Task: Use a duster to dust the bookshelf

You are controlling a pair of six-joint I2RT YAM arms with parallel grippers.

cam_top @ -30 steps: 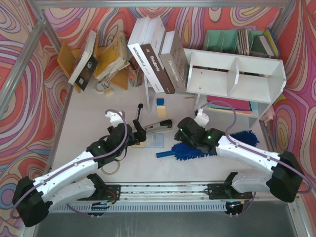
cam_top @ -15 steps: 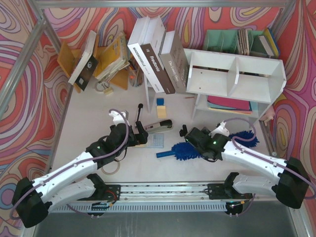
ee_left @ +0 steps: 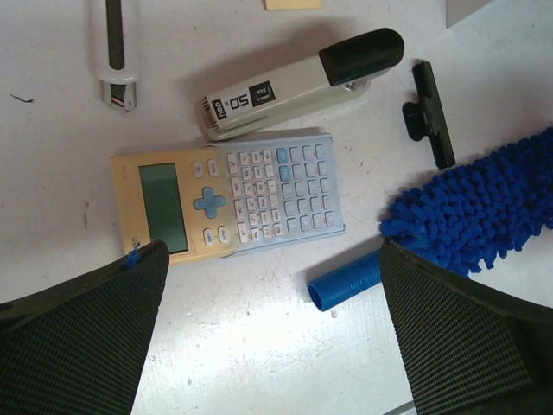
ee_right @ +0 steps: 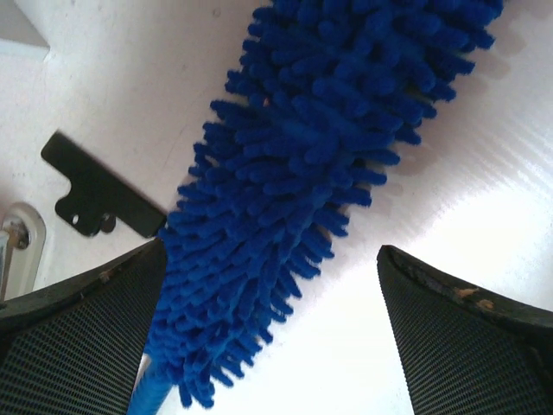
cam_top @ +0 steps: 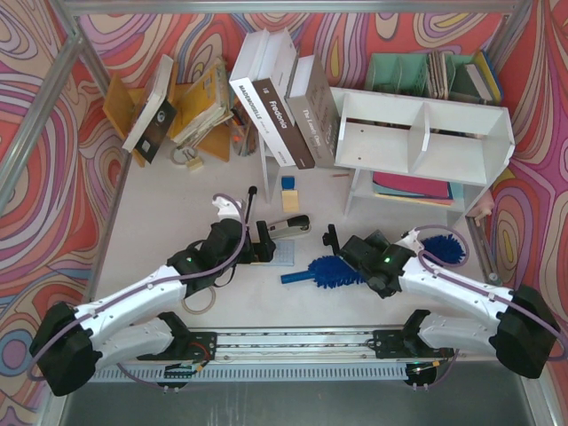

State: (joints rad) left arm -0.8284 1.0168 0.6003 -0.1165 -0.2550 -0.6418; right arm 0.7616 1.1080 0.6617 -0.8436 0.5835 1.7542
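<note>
The blue duster [cam_top: 333, 271] lies flat on the table in front of the white bookshelf [cam_top: 424, 133], its handle [cam_top: 295, 277] pointing left and its fluffy tip [cam_top: 444, 246] to the right. My right gripper [cam_top: 348, 252] hovers over the middle of the head, open and empty. In the right wrist view the duster's head [ee_right: 320, 156] lies between the spread jaws of my right gripper [ee_right: 272, 337], nearer the left one. My left gripper [cam_top: 269, 250] is open and empty just left of the handle. In the left wrist view the handle end [ee_left: 346, 284] lies by the right jaw of my left gripper [ee_left: 272, 333].
A calculator [ee_left: 229, 194], a stapler [ee_left: 298, 82] and a black clip [ee_left: 429, 112] lie by the handle. Leaning books [cam_top: 275, 106], an orange rack [cam_top: 204, 111] and a teal organiser [cam_top: 426, 75] stand at the back. A tape roll [cam_top: 202, 302] lies near the left arm.
My left gripper has moved right, toward the duster's handle. My right gripper has pulled back and to the right from the shelf's front, settling over the duster's head. The duster has not moved.
</note>
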